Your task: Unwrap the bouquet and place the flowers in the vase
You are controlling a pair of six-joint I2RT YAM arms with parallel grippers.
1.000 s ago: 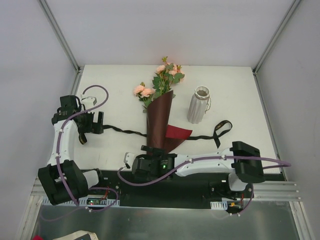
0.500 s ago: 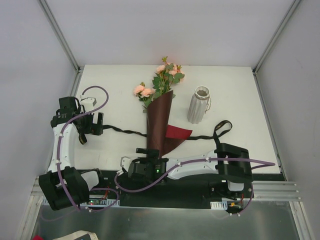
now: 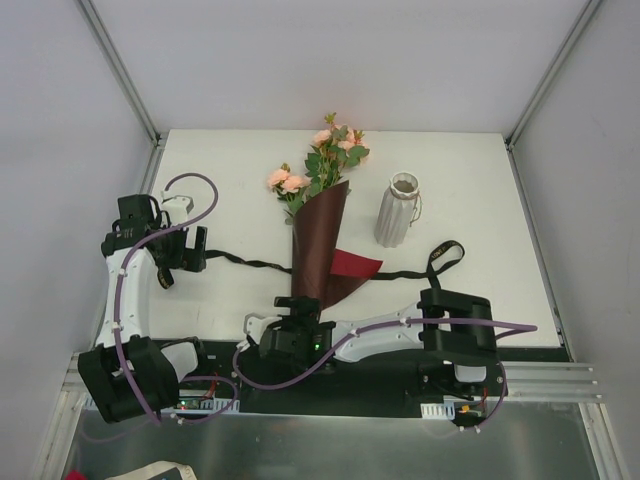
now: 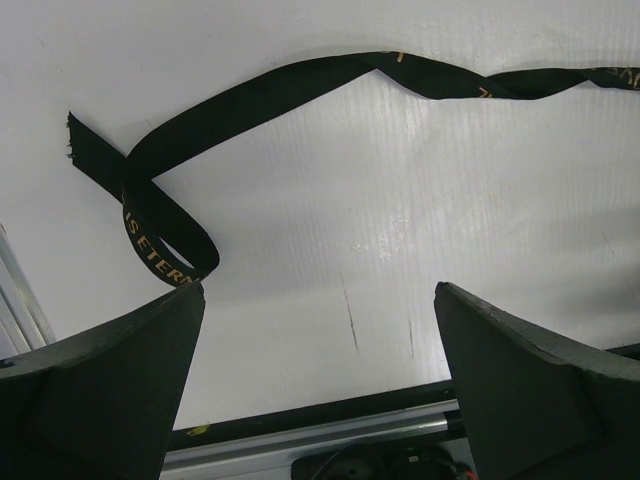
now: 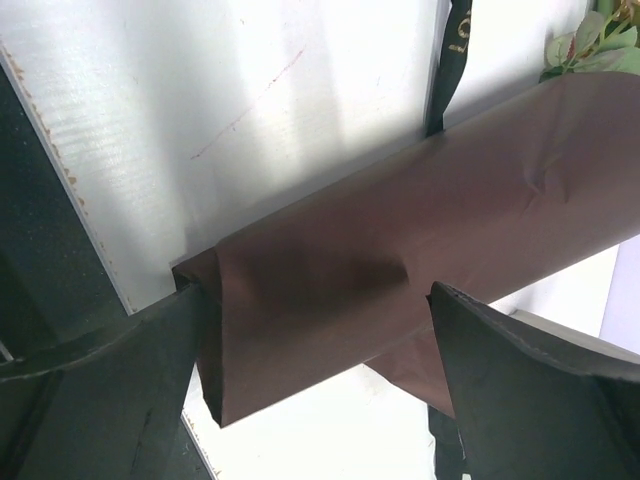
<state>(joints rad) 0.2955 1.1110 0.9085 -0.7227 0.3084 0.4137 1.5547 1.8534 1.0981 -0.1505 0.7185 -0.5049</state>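
The bouquet (image 3: pixel 318 245) lies along the middle of the table, its dark red-brown paper cone (image 5: pixel 400 250) narrowing toward me. Peach-pink flowers (image 3: pixel 322 160) with green leaves stick out at its far end. A black ribbon (image 3: pixel 250 264) runs out from under the wrap to both sides; its left end (image 4: pixel 160 240) curls on the table. The ribbed whitish vase (image 3: pixel 399 210) stands upright to the right of the bouquet. My right gripper (image 5: pixel 315 290) is open, its jaws straddling the cone's narrow near end (image 3: pixel 302 304). Over the ribbon's left end, my left gripper (image 4: pixel 318 290) is open and empty (image 3: pixel 186 252).
A flap of red paper (image 3: pixel 356 265) sticks out to the right of the cone. The ribbon's right end (image 3: pixel 444 256) loops near the vase. Metal frame posts (image 3: pixel 120 70) and grey walls enclose the white table (image 3: pixel 470 180). A rail (image 4: pixel 330 430) runs along its near edge.
The right arm's elbow has swung left and its wrist has shifted slightly left and toward me at the cone's near end. The left arm, bouquet and vase have barely moved.
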